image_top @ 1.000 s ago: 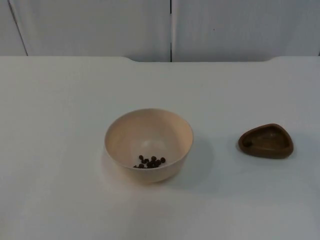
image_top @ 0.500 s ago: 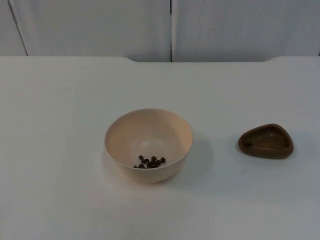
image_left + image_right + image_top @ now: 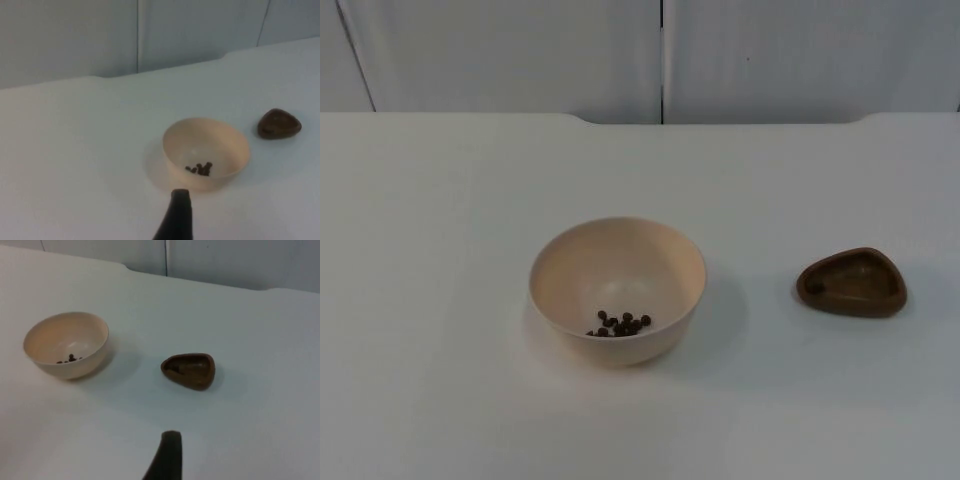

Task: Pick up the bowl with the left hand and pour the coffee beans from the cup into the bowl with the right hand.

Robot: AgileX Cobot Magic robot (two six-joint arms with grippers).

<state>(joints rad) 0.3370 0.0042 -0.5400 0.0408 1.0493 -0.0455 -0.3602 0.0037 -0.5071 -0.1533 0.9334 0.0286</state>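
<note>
The cream bowl (image 3: 617, 289) stands upright on the white table (image 3: 440, 220), about mid-table, with a small cluster of coffee beans (image 3: 620, 324) lying at the near side of its floor. To its right, well apart, the brown cup (image 3: 852, 282) — a low, rounded-triangular dish — sits upright on the table too, and its hollow looks empty as far as can be made out.

Judged from this layout, the pour seems already done: the beans are in the bowl, not in the cup, and both vessels are set down with nothing held. What may remain is little — perhaps only the arms pulling clear.

The left gripper (image 3: 176, 220) hangs above the table on the near side of the bowl, apart from it; one dark fingertip is visible, so I cannot tell how far it is parted. The right gripper (image 3: 167, 457) likewise hangs near of the cup, apart from it, its spread not discernible. Neither has hold of anything visible.
</note>
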